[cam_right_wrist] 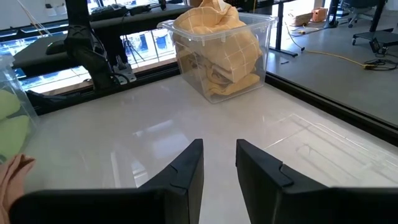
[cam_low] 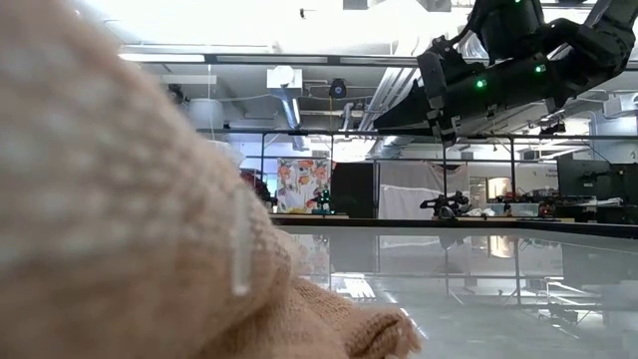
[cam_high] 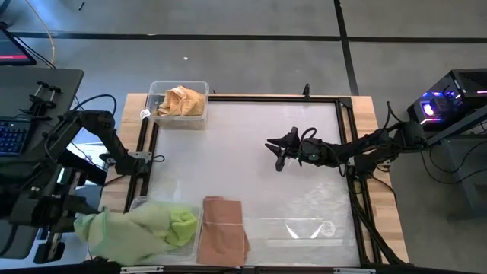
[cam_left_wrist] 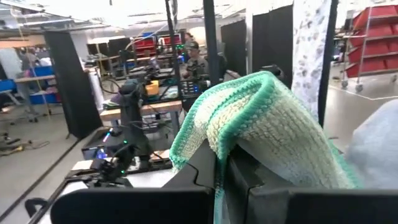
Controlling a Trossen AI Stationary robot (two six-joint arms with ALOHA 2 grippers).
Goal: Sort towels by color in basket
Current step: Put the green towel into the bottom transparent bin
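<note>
The left tool [cam_high: 85, 225] sits at the near left corner of the tabletop [cam_high: 251, 152]. It is pinched tight on a green towel [cam_left_wrist: 267, 124], which hangs over it above the green pile [cam_high: 144, 224]. Just beside that pile lies a pink towel [cam_high: 223, 228], long side running near to far. The right tool [cam_high: 280, 154] hovers over the middle, fingers a little apart and holding nothing. The pink towel lies toward the near edge from it. In the far left corner, a clear bin [cam_high: 199, 85] holds yellow towels [cam_high: 183, 100].

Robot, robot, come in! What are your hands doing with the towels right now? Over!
Left tool shut on green towel. Right tool open, empty, over bare table. Yellow towels binned. Nothing blocking.
</note>
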